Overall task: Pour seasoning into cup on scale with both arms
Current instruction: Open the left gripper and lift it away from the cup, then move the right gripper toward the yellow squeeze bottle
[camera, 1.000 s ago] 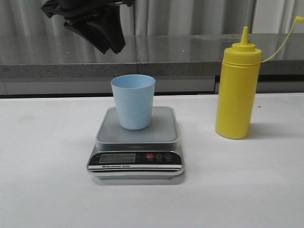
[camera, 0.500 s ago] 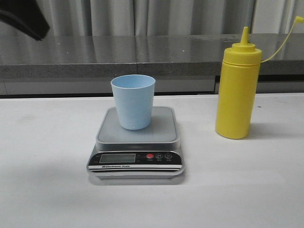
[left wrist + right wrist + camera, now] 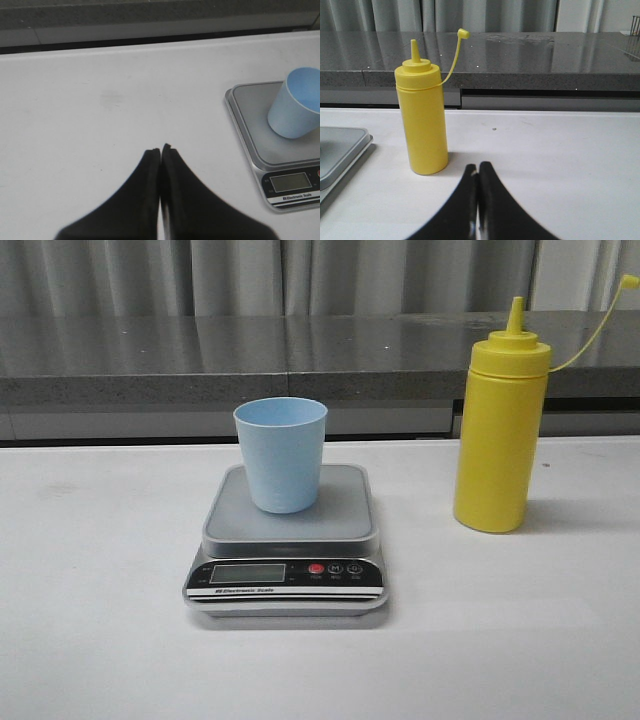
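**Cup set on scale, bottle apart, both grippers closed**

Front: the cup (image 3: 281, 454) is seen upright on the scale (image 3: 287, 539) mid-bench, the seasoning (image 3: 500, 430) nearer the right edge.
Left wrist: the left gripper (image 3: 160, 150) is pressed together, empty.
Right wrist: the right gripper (image 3: 478, 168) is likewise closed, short of the bottle

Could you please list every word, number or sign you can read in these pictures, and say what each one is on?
"Electronic Scale": white print on the black front panel of the scale, only just legible.
LCD display: no digits can be read.
Signs on the red button and the two buttons beside it: too small to read.
Cup and seasoning bottle: no text.
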Robot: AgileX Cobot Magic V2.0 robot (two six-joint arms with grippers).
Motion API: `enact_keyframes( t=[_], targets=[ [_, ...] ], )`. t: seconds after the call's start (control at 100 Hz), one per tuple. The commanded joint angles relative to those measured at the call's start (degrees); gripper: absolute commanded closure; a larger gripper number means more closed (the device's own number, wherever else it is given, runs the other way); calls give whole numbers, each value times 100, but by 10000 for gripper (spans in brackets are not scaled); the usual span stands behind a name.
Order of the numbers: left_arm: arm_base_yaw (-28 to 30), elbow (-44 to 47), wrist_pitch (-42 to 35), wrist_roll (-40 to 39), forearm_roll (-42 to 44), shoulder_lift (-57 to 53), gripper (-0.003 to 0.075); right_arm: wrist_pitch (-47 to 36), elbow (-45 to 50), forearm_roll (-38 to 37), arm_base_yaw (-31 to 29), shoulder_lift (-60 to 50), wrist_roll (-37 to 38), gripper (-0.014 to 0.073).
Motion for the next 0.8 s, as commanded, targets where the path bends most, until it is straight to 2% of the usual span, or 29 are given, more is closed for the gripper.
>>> enact_keyframes(
  t=[0.0, 0.41, 0.67, 0.79],
  targets=[
    [52, 185, -581, -55, -111, -554, 741, -446, -101, 6, -35, -109, -46, 662],
    [52, 1502, -804, -55, -111, -2483, 741, -475, -101, 6, -35, -108, -46, 662],
    [52, 1807, -792, -55, -111, -3251, 741, -597, -124, 11, -35, -103, -46, 662],
    [52, 1811, -762, -55, -111, -3338, 741, -349, -252, 11, -35, -93, -46, 662]
  ],
)
